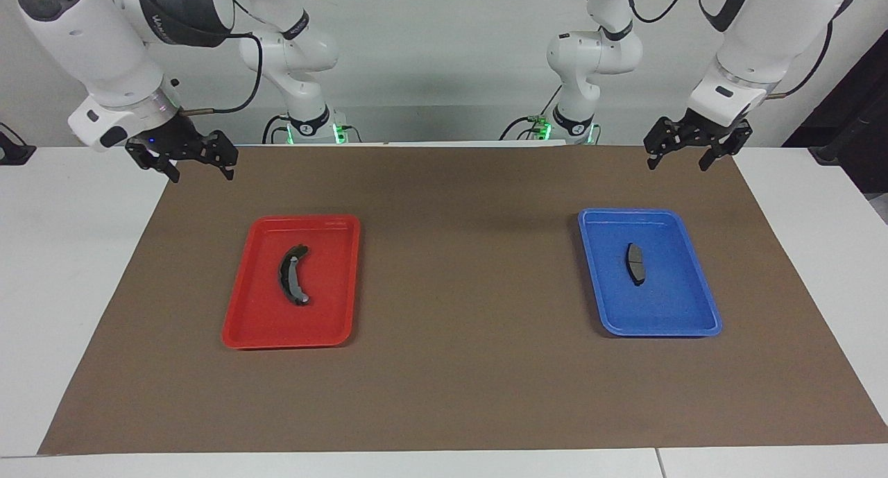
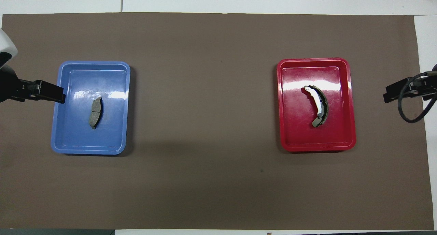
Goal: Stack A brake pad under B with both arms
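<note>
Both grippers, left (image 1: 689, 152) and right (image 1: 182, 160), hang open and empty; the stiff, likely heavy A brake pad (image 1: 635, 263) wants gripping across its short width.

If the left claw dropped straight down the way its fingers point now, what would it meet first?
Probably the blue tray or the pad in it, not the mat. The left claw, open, hangs at the left arm's end, high above the blue tray holding the short grey pad. Depth is uncertain.
</note>
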